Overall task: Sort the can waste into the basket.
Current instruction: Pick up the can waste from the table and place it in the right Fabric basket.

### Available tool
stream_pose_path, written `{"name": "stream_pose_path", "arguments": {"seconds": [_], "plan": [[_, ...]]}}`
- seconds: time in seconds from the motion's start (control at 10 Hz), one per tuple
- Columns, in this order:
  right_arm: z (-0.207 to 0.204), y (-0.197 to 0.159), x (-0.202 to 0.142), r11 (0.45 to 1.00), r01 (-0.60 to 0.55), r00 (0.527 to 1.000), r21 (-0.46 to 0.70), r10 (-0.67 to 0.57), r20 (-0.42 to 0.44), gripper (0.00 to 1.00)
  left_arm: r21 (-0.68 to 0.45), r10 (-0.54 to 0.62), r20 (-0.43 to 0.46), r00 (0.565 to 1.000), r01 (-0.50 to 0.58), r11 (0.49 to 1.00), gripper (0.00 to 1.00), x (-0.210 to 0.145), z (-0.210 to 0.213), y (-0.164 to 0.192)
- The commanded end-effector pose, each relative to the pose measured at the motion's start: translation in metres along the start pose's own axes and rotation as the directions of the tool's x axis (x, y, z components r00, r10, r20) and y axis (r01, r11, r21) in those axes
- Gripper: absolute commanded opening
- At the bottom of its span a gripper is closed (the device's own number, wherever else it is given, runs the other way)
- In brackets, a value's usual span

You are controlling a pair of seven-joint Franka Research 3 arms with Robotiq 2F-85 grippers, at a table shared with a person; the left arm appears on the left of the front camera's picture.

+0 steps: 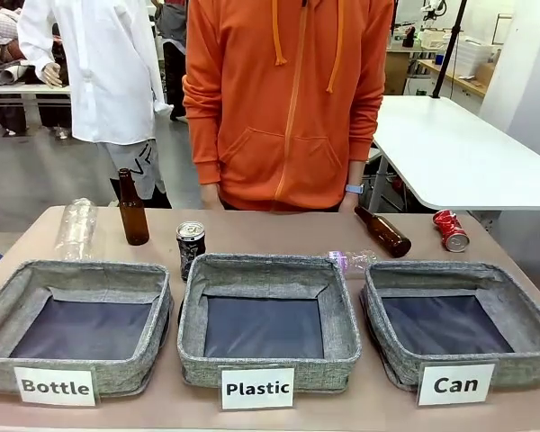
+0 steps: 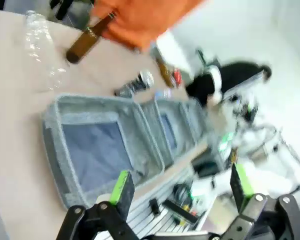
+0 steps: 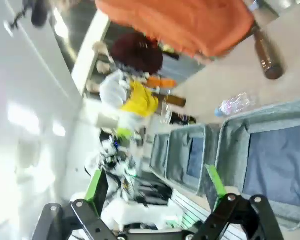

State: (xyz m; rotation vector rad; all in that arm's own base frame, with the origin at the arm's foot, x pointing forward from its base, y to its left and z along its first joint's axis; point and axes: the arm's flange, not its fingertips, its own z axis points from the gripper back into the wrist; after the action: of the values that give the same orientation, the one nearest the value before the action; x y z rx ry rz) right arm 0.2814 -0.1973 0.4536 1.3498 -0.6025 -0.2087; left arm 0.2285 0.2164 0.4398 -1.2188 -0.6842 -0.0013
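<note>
Nothing sorted; my left gripper [image 2: 181,181] and right gripper [image 3: 156,182] gape empty. Next: crushed red metal can [image 1: 451,230], twelve o'clock of grey fabric basket [image 1: 432,272].

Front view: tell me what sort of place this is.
Probably a robotics lab or test room staged for waste sorting: the Bottle basket, Plastic basket and Can basket stand signed in a row on the table, with a white worktable behind the person.

The table [image 1: 279,236] holds the Can basket [image 1: 432,272], two other baskets [image 1: 81,270] [image 1: 268,263], two cans [image 1: 191,245] [image 1: 451,230] and four bottles [image 1: 132,211] [image 1: 384,233] [image 1: 76,229] [image 1: 351,261].
</note>
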Motion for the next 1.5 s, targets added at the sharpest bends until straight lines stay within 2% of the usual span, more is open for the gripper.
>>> {"name": "stream_pose_path", "arguments": {"seconds": [0.0,0.1,0.8,0.9,1.0,1.2,1.3,1.4], "plan": [[-0.02,-0.023,-0.005,1.0,0.017,0.997,-0.02,-0.016,0.069,1.0,-0.036,0.009,0.212,0.977,-0.002,0.999,1.0,-0.025,-0.052,-0.008],[0.0,0.0,0.0,1.0,0.0,1.0,0.0,0.0,0.0,1.0,0.0,0.0,0.0,1.0,0.0,1.0,1.0,0.0,0.0,0.0],[0.0,0.0,0.0,1.0,0.0,1.0,0.0,0.0,0.0,1.0,0.009,0.024,-0.015,1.0,-0.024,1.0,1.0,-0.002,-0.004,0.001],[0.0,0.0,0.0,1.0,0.0,1.0,0.0,0.0,0.0,1.0,0.059,-0.116,-0.094,0.989,0.121,0.991,1.0,-0.006,-0.014,-0.022],[0.0,0.0,0.0,1.0,0.0,1.0,0.0,0.0,0.0,1.0,0.099,-0.244,-0.212,0.946,0.269,0.958,1.0,0.001,-0.04,-0.046],[0.0,0.0,0.0,1.0,0.0,1.0,0.0,0.0,0.0,1.0,0.118,-0.382,-0.397,0.834,0.46,0.88,1.0,0.024,-0.109,-0.083],[0.0,0.0,0.0,1.0,0.0,1.0,0.0,0.0,0.0,1.0,0.119,-0.462,-0.467,0.754,0.572,0.812,1.0,0.032,-0.151,-0.094],[0.0,0.0,0.0,1.0,0.0,1.0,0.0,0.0,0.0,1.0,0.118,-0.517,-0.551,0.655,0.675,0.729,1.0,0.036,-0.201,-0.1]]}}
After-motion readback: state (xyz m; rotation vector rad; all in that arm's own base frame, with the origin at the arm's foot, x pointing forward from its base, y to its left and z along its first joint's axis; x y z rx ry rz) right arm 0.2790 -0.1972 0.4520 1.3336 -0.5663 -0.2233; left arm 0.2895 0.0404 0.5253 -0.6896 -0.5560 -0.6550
